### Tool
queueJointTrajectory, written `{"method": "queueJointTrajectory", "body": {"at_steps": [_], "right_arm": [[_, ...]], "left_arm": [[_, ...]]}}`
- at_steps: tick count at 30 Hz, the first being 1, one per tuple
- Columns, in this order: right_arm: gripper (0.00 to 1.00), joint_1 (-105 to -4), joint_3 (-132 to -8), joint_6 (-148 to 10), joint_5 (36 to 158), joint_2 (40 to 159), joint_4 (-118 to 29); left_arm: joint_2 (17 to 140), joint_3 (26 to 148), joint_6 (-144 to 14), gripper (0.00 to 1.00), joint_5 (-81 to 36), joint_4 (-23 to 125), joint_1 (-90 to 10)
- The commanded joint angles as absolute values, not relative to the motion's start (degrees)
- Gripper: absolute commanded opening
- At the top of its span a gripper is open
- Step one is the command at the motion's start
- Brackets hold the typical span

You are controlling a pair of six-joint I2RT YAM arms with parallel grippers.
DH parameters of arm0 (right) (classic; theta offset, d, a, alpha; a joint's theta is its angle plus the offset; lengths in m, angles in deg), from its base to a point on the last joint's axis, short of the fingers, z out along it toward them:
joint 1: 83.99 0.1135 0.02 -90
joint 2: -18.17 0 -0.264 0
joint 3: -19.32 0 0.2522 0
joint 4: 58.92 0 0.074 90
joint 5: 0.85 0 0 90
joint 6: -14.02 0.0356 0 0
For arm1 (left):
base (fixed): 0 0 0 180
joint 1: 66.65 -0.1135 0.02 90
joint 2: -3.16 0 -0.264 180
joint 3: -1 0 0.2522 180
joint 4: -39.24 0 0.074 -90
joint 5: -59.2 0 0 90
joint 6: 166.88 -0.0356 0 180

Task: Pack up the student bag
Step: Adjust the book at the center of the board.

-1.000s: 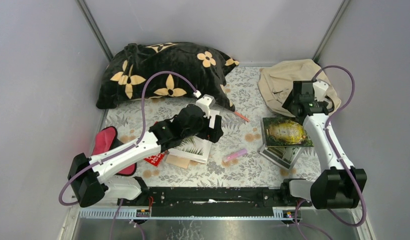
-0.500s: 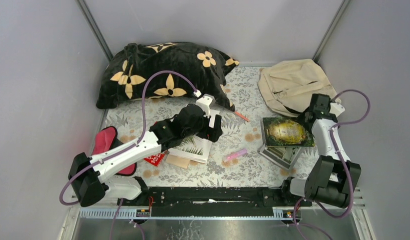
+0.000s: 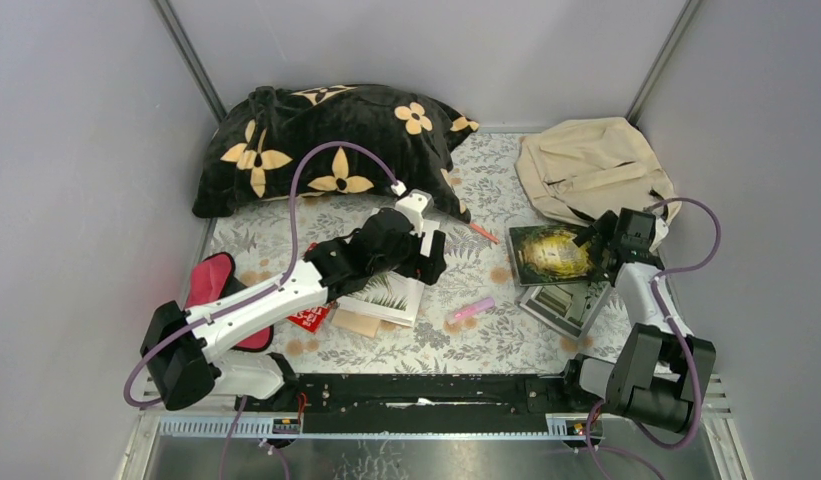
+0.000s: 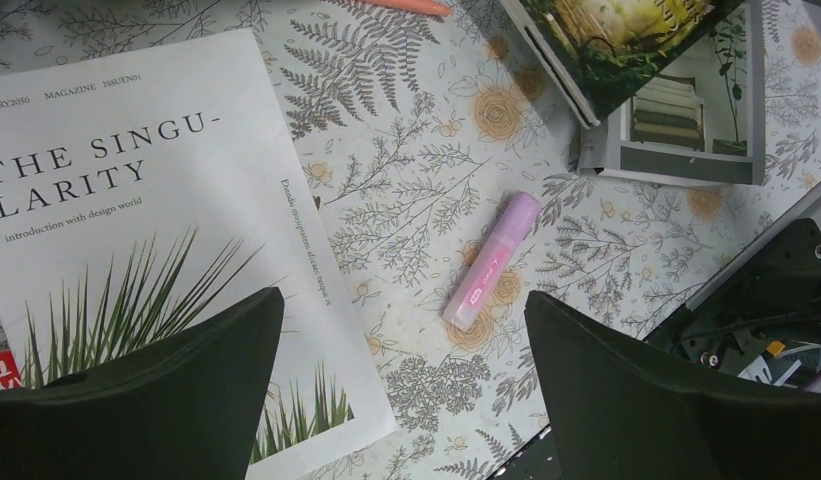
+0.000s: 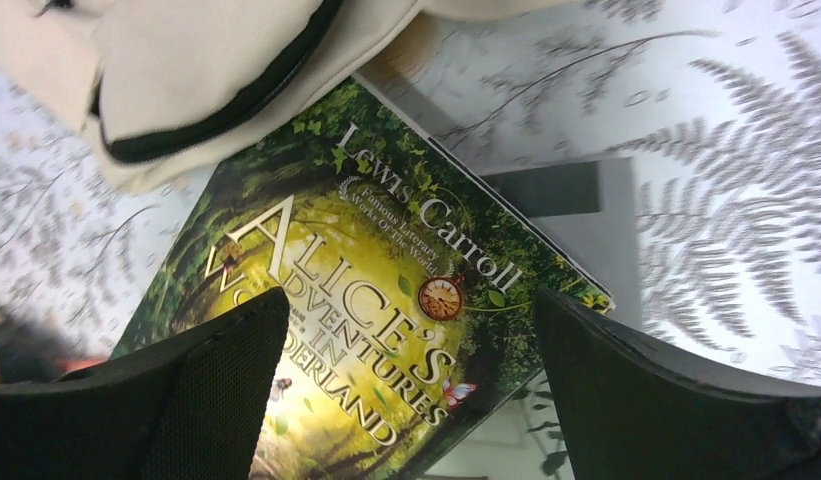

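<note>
From above, the bag [image 3: 591, 170] lay slumped in the far right corner. Its long axis ran roughly along the far edge, and we could not tell which end was its top or what it held. The left arm stretched from the near left corner to mid-table, its left gripper [image 3: 433, 262] over a magazine [image 3: 386, 295]. The right arm was folded, its right gripper [image 3: 598, 240] at a green book [image 3: 551, 253].

At the left wrist, the fingers stood apart and empty above the magazine's edge, with a highlighter [image 4: 491, 260] between them.

At the right wrist, the fingers stood apart over the book, whose far corner the bag's zippered edge touched.
</note>
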State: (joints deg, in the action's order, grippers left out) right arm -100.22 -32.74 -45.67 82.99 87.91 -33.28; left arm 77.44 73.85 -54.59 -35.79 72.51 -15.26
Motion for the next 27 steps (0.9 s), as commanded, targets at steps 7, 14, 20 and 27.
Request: {"method": "queueJointTrajectory", "body": {"at_steps": [7,14,20,27], "right_arm": [[1.0,-98.6,-27.2,-42.7,103.5,83.9,-22.4],[1.0,-98.1,-33.3,-47.3,98.5,74.9,-18.7],[1.0,-98.1,-36.5,-43.7,93.4,79.8,-23.4],[1.0,-98.1,-39.2,-41.7,93.0,80.4,-27.0]], "left_arm": [[80.6,75.0,-55.0,0.99,-35.5,69.7,-15.0],[81.4,75.3,-55.0,0.99,-34.7,69.3,-15.0],[81.2,75.1,-54.8,0.99,-33.9,69.5,-15.1],[80.5,74.9,-55.0,0.99,-34.1,70.0,-15.0]]}}
